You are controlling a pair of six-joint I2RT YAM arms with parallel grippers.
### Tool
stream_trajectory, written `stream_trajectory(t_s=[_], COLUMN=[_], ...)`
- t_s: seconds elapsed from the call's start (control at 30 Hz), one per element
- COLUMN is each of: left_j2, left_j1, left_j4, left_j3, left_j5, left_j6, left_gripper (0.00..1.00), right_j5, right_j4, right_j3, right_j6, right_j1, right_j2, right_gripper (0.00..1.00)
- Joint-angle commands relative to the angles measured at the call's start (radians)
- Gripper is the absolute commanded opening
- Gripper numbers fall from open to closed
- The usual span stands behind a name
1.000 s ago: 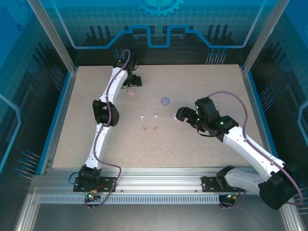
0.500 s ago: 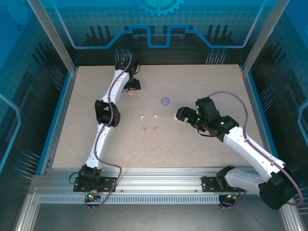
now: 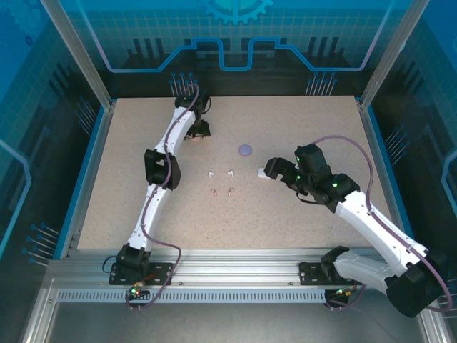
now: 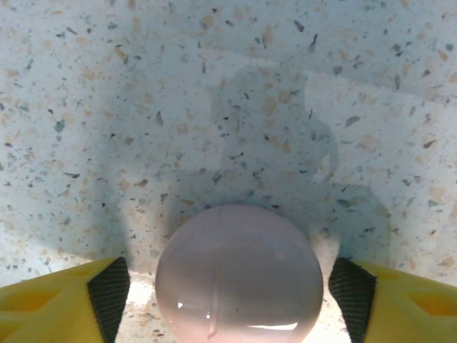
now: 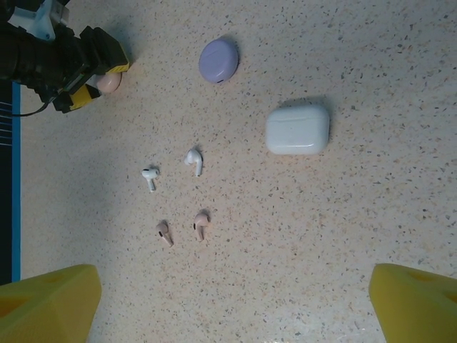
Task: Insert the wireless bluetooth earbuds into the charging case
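Left hand [image 4: 228,289]: released, pads [image 4: 107,293] standing off either side of the pink case [image 4: 239,257], a gap on both sides. The case sits on the bench [image 4: 214,86].
Right hand [image 5: 234,304]: spread wide, grasping nothing.
Ahead of it lie the pink earbuds [image 5: 202,224], with the white earbuds [image 5: 194,161] just beyond. The white case [image 5: 298,129] is farther ahead, to the right. The purple case [image 5: 218,59] is farthest.

The top camera is overlooking the whole table [image 3: 285,229]. The left wrist camera is looking closely down at the pink case [image 4: 239,275]; the right wrist camera is sharing it from afar.
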Motion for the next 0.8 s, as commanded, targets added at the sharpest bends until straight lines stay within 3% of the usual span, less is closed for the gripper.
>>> stream_trajectory(t_s=[0.0,0.4,0.57,0.77], left_j2=[0.027,0.048,0.002,-0.076], left_j1=[-0.004,-0.003,-0.014,-0.068], left_j4=[0.035,0.058,0.061,0.014], left_j3=[0.021,0.023,0.038,0.098], left_j5=[-0.001,0.060,0.062,0.036], left_j6=[-0.016,0.008,0.050,0.113], left_gripper=[0.73,0.48,0.30,0.24], right_j5=[0.009,0.024,0.027,0.037], right_j4=[-0.042,-0.069,-0.071,-0.072], right_j3=[0.010,0.009,0.010,0.010], right_j6=[-0.017,-0.012,-0.016,-0.027], right_j1=[-0.017,-0.022,-0.023,-0.026], right_j2=[-0.029,-0.065,-0.067,-0.067], right_gripper=[0.97,0.97,0.97,0.97])
